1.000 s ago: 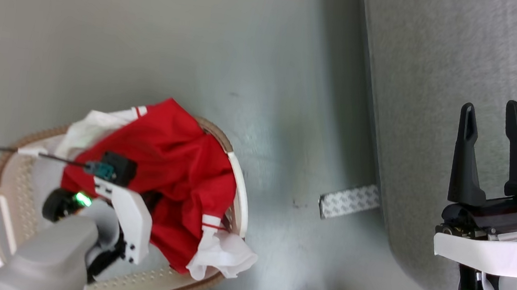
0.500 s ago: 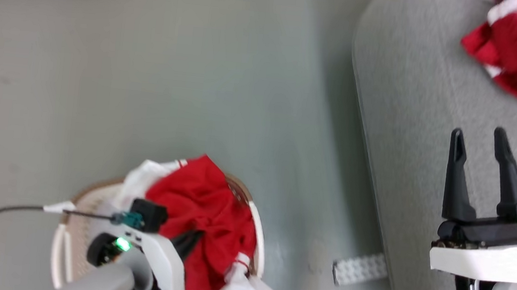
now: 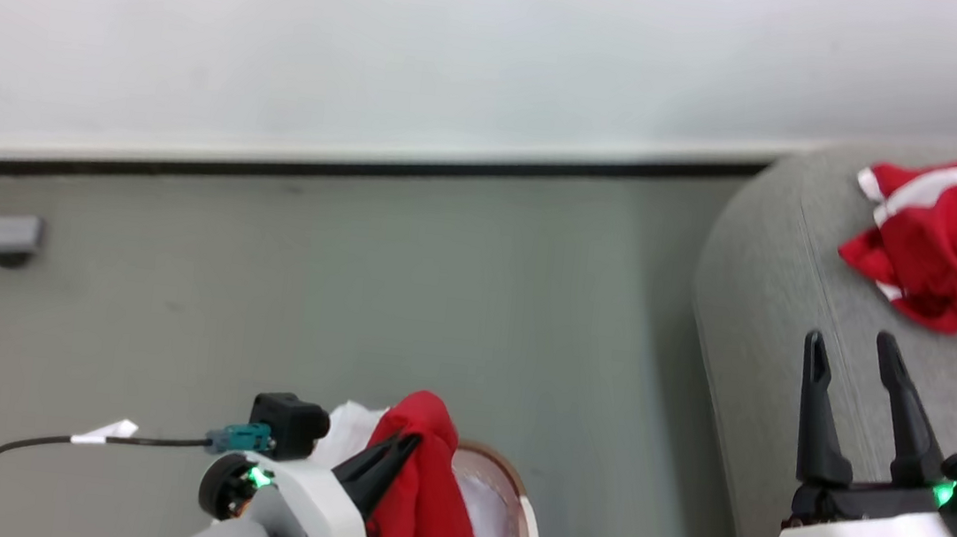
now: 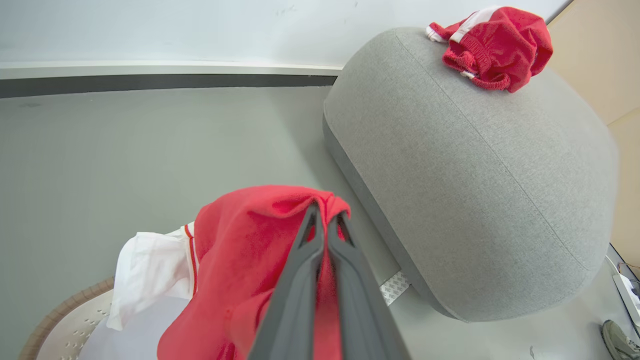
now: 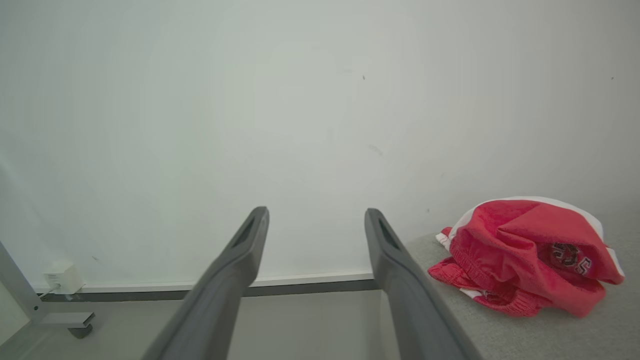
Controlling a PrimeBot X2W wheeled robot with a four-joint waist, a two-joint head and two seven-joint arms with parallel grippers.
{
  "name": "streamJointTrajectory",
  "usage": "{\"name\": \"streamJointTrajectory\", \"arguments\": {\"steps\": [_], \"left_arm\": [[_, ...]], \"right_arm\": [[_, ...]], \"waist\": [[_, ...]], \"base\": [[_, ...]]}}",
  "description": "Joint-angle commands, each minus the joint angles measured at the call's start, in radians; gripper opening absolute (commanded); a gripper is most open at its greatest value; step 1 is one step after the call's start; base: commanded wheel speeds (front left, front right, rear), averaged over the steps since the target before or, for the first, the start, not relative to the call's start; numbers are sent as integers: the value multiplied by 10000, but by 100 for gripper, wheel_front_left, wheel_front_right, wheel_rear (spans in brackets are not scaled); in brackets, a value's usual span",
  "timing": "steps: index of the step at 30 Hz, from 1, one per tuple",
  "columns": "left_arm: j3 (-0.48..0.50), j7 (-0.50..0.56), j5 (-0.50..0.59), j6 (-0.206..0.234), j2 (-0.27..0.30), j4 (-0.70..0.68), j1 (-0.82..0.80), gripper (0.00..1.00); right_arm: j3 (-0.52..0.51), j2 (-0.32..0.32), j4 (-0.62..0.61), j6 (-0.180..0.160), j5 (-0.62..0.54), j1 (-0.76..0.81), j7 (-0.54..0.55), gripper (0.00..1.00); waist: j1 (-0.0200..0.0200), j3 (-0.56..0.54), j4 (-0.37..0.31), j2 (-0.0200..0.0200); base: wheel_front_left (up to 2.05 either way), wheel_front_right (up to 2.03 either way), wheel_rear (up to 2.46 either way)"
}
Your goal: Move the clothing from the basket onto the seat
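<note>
My left gripper [image 3: 405, 446] is shut on a red garment of the clothing [image 3: 423, 503], pinching its top fold above the basket [image 3: 521, 509]. In the left wrist view the closed gripper [image 4: 322, 220] holds this red fabric [image 4: 235, 250], and a white sleeve [image 4: 145, 272] hangs down toward the basket's brown rim [image 4: 55, 315]. A second red piece with white stripes [image 3: 956, 248] lies crumpled on the grey seat [image 3: 756, 333] at the right. My right gripper [image 3: 849, 343] stands open over the seat's near edge, holding nothing; its own view [image 5: 315, 215] faces the wall.
A white wall with a dark baseboard [image 3: 347, 167] runs behind the grey floor. A metal leg on a caster [image 5: 65, 320] stands at the far left. A patterned tape strip [image 4: 395, 287] lies by the seat's base. A shoe [image 4: 619, 340] and a power strip [image 4: 627, 292] sit at the right.
The head camera has tilted upward, bringing in the wall and the garment on the seat. My left gripper has risen with the red garment, which now hangs bunched instead of lying spread in the basket.
</note>
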Motion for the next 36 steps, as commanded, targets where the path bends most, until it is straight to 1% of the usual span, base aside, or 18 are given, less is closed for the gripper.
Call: {"name": "streamJointTrajectory", "arguments": {"steps": [1, 5, 8, 11, 14, 19, 27, 32, 36], "left_arm": [[277, -2, 299, 15, -21, -250, 238, 0], [1011, -3, 994, 79, -79, -1073, 550, 0], [1290, -4, 1285, 168, -86, -1516, 662, 0], [1639, -4, 1595, 284, -28, -2173, 717, 0], [1947, -5, 1800, 514, 77, -2769, 590, 0], [2297, 77, 1950, 867, 335, -3811, 131, 0], [2852, 527, 1926, 1366, 737, -5341, -688, 0], [3119, 639, 1975, 1691, 957, -5960, -852, 0], [3184, 655, 1969, 1833, 1068, -6197, -726, 0]], "right_arm": [[4, -7, 70, -26, 46, 217, -30, 100], [74, -10, 241, -26, 145, 475, -30, 100], [140, -7, 306, -26, 220, 571, -30, 100], [248, -7, 374, -26, 351, 679, -30, 100], [351, -7, 432, -26, 432, 771, -30, 100], [453, -7, 487, -25, 523, 907, -30, 100], [721, -9, 471, -26, 617, 1060, -30, 100], [955, -12, 375, -25, 650, 1011, -30, 100], [1160, -4, 186, -25, 642, 923, -30, 100]], "waist": [[3, -731, 558, 0], [3, -1161, 748, 0], [3, -1363, 809, 0], [3, -1582, 880, 0], [3, -1759, 952, 0], [3, -1905, 1030, 0], [3, -1943, 1055, 0], [3, -1873, 933, 0], [3, -1813, 858, 0]], "base": [[0, 0, 0], [0, 0, 0], [0, 0, 0], [0, 0, 0], [0, 0, 0], [0, 0, 0], [0, 0, 0], [0, 0, 0], [0, 0, 0]]}}
